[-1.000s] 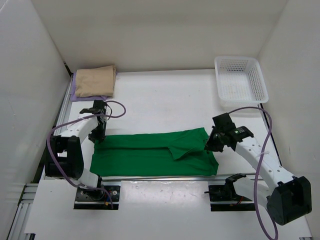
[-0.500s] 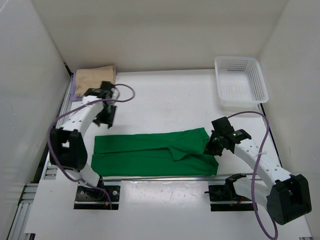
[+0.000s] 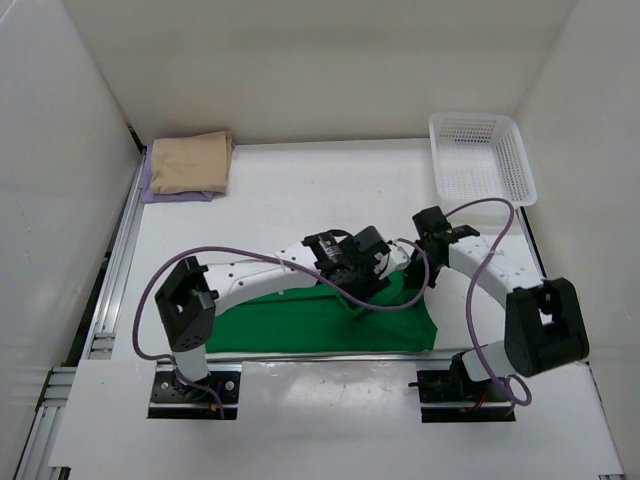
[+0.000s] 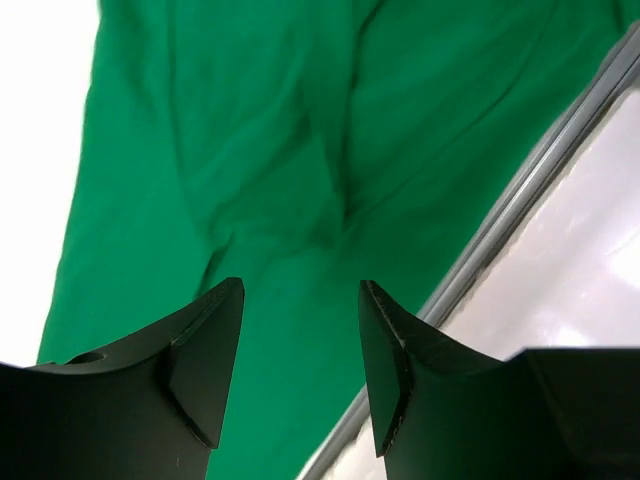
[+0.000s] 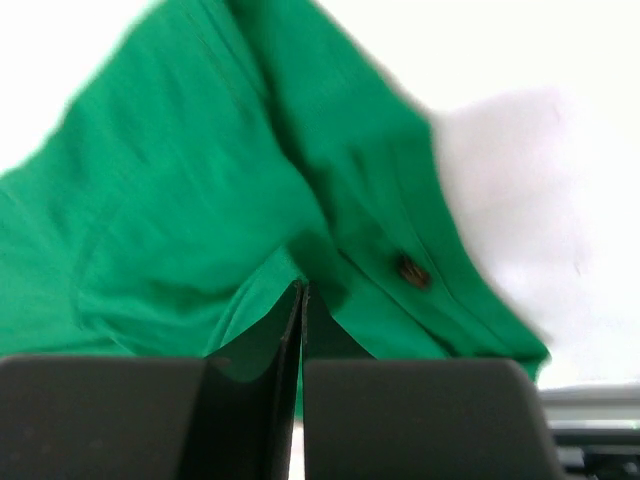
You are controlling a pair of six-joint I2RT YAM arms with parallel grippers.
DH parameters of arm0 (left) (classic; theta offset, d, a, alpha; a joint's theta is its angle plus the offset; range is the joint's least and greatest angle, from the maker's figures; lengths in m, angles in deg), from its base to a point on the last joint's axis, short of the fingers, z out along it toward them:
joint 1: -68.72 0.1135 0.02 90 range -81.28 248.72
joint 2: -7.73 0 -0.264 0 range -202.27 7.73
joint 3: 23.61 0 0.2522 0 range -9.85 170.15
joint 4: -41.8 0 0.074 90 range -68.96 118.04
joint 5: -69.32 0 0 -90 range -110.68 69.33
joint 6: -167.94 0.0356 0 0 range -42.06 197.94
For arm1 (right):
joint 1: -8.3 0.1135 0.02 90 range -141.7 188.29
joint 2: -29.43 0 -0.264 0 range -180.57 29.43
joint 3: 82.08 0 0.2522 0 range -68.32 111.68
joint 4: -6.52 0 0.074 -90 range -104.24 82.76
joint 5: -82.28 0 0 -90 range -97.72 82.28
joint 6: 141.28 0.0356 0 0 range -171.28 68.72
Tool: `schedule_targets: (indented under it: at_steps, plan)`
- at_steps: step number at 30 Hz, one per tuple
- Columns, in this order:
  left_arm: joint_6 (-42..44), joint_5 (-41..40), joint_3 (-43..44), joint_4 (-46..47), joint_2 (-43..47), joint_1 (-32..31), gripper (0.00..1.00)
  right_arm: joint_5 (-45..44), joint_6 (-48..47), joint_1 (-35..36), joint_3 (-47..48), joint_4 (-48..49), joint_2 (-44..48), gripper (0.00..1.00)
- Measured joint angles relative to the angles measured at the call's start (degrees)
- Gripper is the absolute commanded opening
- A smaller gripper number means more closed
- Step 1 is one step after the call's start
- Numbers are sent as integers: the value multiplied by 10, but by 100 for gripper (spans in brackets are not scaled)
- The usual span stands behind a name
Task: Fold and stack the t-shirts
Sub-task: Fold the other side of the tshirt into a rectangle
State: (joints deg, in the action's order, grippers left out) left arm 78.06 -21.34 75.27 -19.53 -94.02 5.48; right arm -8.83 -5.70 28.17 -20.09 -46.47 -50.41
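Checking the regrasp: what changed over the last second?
The left pincer moved off the left end of the green t-shirt, opened, and swung across to hover over its right half. The right pincer, shut on the shirt's right end, shifted slightly left. The tan t-shirt and white mesh basket are unchanged.

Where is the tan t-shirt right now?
In the top view, the tan t-shirt lies folded at the far left corner of the table, on top of the lavender t-shirt, across from the white basket at far right.
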Motion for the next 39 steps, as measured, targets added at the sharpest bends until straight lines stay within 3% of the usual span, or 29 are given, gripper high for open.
schedule_targets:
  at_steps: [10, 21, 32, 33, 39]
  plan:
    - [-1, 13, 6, 28, -85, -5, 61, 19, -11, -2, 16, 24, -39, 0]
    - [-1, 46, -23, 27, -96, -5, 61, 28, -12, -5, 16, 35, -43, 0]
    - [-2, 31, -25, 27, -119, -5, 23, 32, -14, -7, 15, 38, -52, 0]
    - [-1, 30, -25, 27, -119, -5, 13, 33, -15, -7, 16, 38, -52, 0]
    - [-1, 28, -25, 28, -124, 2, 10, 38, -19, -11, 16, 38, -52, 0]
